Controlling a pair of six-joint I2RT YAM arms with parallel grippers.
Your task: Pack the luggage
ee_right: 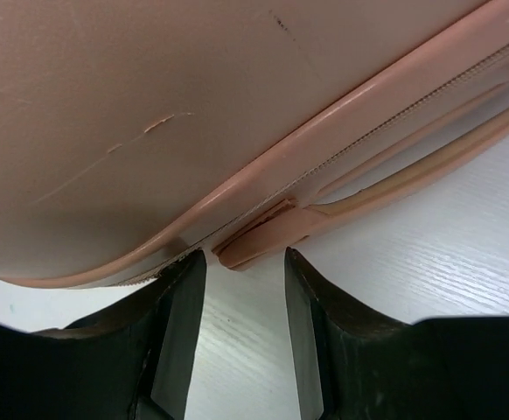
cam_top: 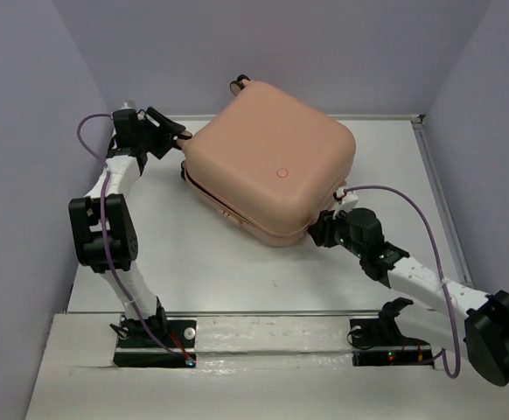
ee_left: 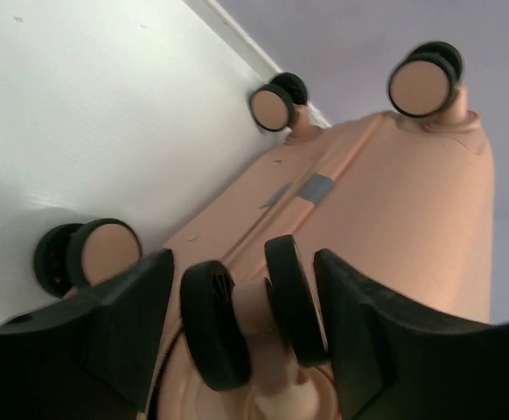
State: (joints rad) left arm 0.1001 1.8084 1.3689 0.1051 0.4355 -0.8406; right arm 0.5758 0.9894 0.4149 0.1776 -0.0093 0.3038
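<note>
Luggage (cam_top: 272, 162) counts as one: a single peach-pink case, closed and lying flat toward the far middle of the white table (cam_top: 193, 262), between my two grippers. Four casters (ee_left: 272, 107) show at its left end, each with a pink face and black tyres. As for marks, there is one small round dot (cam_top: 281, 173) on the top shell and one grey patch (ee_left: 317, 185) by the seam, too small for me to tell whether it bears any writing. My left gripper (ee_left: 244, 262) is at the case's left corner, jaws spread to either side of one caster. A sliver of shell shows between one finger and the tyre, so nothing is clamped. My right gripper (ee_right: 246, 256) is held above the table at the near right corner, jaws parted and holding nothing. The zip seam (ee_right: 386, 131) and the tip of a flat pink band (ee_right: 263, 236) lie just beyond my fingertips.
</note>
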